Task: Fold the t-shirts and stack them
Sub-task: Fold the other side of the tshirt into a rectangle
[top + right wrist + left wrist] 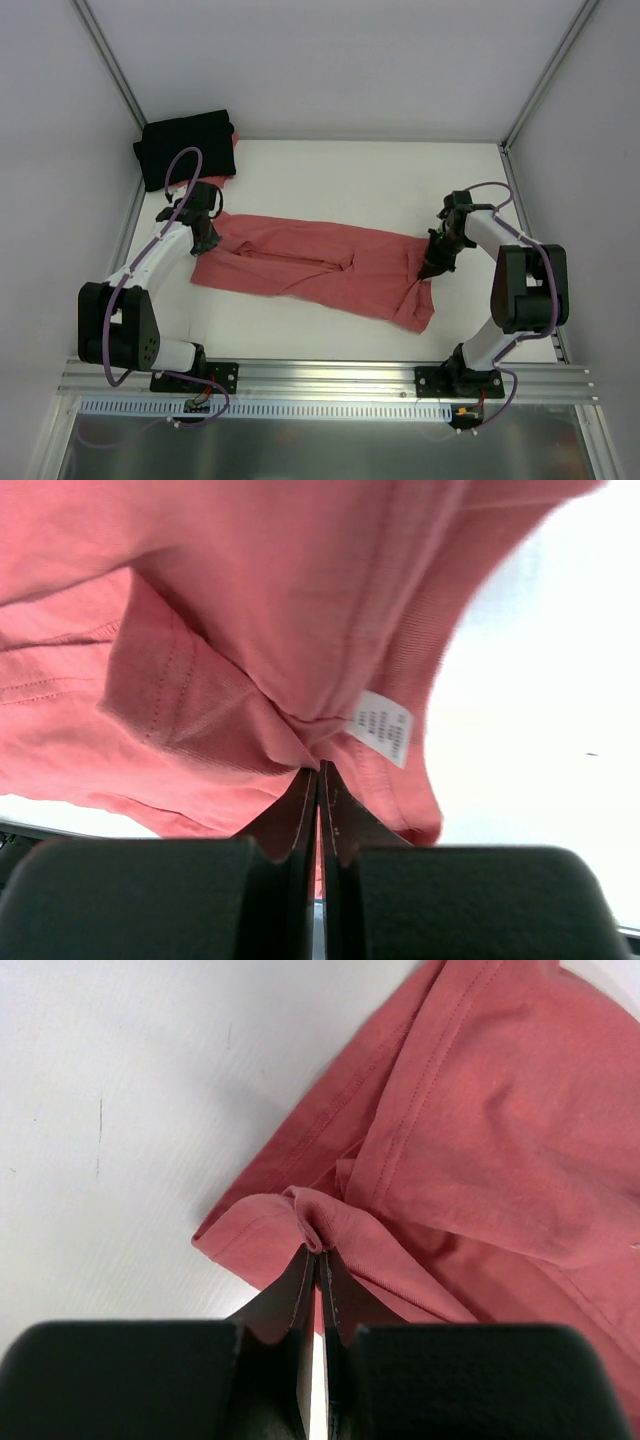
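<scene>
Left arm (pixel 155 255) and right arm (pixel 495 228): white tubular links, bulky black joint housings, black base plates. A purple cable (pixel 182 165) loops along each arm. Left gripper (pixel 315 1252) and right gripper (pixel 318 768): matte black, wedge-shaped fingers on blocky black bodies.

Bright, even, diffuse light falls from overhead. The white table (pixel 560 630) nearly blows out to the right of the right gripper (pixel 319 772). A soft grey shadow lies beside the coral-red t-shirt (pixel 480 1110), ahead and left of the left gripper (pixel 318 1255). Both wrist views blur their own near black fingers (pixel 285 1305), while the cloth stitching is sharp.
</scene>
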You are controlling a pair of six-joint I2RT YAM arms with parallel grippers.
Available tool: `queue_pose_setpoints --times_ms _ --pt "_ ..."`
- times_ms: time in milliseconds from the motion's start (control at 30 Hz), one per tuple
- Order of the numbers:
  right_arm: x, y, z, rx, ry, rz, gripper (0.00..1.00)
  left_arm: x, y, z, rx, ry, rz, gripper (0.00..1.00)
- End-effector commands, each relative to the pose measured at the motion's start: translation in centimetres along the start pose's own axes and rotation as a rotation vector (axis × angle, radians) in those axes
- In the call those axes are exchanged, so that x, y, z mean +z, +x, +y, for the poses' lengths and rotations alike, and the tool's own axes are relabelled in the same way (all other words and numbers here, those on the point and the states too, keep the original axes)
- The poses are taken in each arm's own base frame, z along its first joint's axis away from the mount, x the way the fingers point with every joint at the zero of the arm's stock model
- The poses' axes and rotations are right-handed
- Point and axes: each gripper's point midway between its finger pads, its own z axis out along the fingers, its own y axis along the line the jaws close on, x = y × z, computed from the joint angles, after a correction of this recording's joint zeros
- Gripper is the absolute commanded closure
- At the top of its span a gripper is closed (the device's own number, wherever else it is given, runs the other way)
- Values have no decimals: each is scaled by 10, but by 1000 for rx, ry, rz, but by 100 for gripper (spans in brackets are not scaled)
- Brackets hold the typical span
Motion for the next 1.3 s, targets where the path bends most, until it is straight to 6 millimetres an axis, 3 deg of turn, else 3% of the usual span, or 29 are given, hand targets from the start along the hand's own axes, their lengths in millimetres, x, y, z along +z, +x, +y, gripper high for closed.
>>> queue_pose_setpoints --times_ms 0,467,900,1133,1167,1200,1233,1267 --pt "-15 -2 -12 -18 37 -35 99 -4 -16 -1 1 3 -23 100" --pt "-10 0 -23 -3 58 -31 100 12 -11 11 27 -51 35 100" --pt "-7 3 -31 2 79 -19 99 35 -47 14 4 -115 29 100" --pt "-3 4 -30 11 71 -5 100 47 -52 12 15 -116 80 99" --pt "-3 4 -30 13 68 -4 94 50 -51 10 19 -114 92 91" --pt "-3 4 -30 12 70 -3 87 51 -50 9 22 -112 99 62" --pt "-4 3 -30 9 70 -13 38 52 -48 8 25 -107 107 40" --pt "-5 2 -29 8 64 -18 1 53 -47 8 25 -102 110 14"
